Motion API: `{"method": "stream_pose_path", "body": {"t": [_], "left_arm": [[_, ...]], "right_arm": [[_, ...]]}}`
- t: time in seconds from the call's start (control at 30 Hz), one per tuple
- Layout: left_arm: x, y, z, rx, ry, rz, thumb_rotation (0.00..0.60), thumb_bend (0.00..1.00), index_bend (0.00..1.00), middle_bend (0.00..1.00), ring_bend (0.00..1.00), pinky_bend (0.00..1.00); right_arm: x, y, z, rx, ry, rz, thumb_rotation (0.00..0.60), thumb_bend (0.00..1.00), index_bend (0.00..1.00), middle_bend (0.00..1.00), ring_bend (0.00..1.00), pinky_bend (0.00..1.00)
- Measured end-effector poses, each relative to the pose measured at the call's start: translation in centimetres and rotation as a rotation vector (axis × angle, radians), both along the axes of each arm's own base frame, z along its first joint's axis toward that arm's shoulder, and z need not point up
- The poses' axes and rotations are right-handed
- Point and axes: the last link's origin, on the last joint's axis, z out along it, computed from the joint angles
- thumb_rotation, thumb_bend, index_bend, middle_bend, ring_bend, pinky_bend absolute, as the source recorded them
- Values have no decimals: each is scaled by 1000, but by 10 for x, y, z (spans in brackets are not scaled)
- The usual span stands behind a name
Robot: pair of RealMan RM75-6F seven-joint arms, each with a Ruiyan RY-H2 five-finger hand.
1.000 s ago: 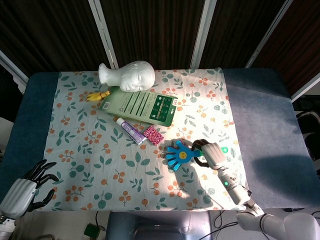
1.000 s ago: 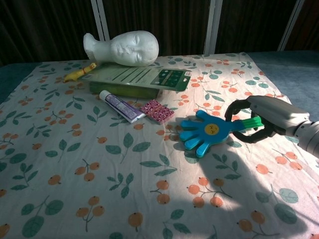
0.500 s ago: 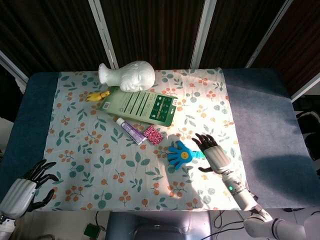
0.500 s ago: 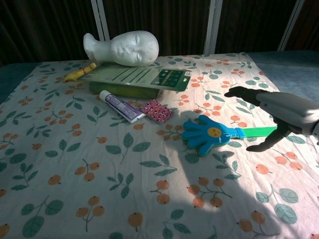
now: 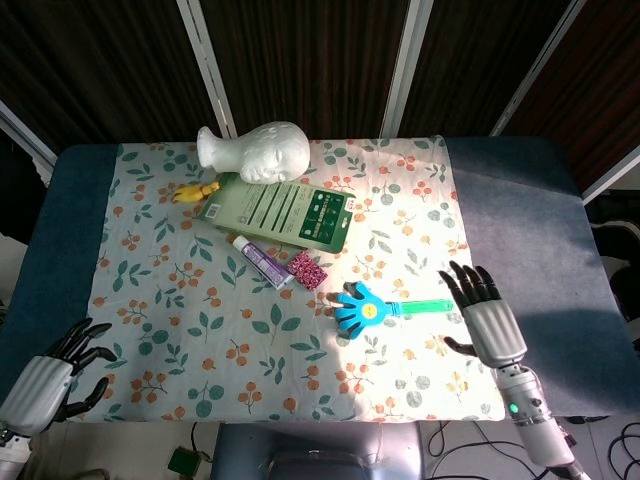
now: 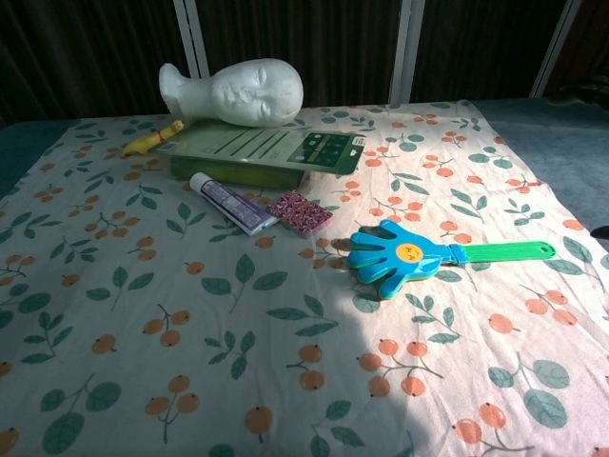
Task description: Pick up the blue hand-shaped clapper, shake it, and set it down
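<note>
**Clapper flat on the cloth**

We see the clapper [image 5: 365, 309] lying flat on the floral cloth [image 5: 180, 280], its green handle pointing at our right hand [image 5: 487, 322], near but apart. That hand holds nothing, fingers spread. Our left hand [image 5: 55, 375] (head view only) sits at the table's near-left corner, fingers apart, empty. A pink pouch [image 5: 307, 270] lies just beyond the clapper.

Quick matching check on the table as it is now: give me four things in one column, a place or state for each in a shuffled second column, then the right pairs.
1. blue clapper
2. right hand
3. foam head
4. toothpaste tube

A. lying on its side at the cloth's far edge
B. open, over the cloth's right edge
C. flat on the cloth, unheld
D. beside the pink patterned square

Pairs: 1-C, 2-B, 3-A, 4-D
</note>
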Motion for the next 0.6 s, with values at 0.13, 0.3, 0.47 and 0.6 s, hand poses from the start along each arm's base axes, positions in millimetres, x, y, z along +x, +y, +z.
{"method": "stream_pose_path", "body": {"t": [0.13, 0.3, 0.47, 0.6], "left_arm": [[0, 0, 0, 2, 0, -1, 600, 431, 399, 128, 52, 266], [0, 1, -2, -3, 3, 0, 600, 432, 399, 128, 52, 266], [1, 2, -4, -8, 6, -5, 600, 432, 400, 128, 52, 265], [2, 2, -4, -8, 7, -9, 600, 432, 399, 128, 52, 266]], "right_arm": [[-7, 22, 17, -74, 77, -27, 600, 0, 0, 0, 0, 0], [-17, 41, 23, -108, 132, -25, 600, 0, 0, 0, 0, 0], [-20, 45, 21, -92, 114, -37, 600, 0, 0, 0, 0, 0], [-22, 46, 19, -69, 103, -51, 600, 0, 0, 0, 0, 0]]}}
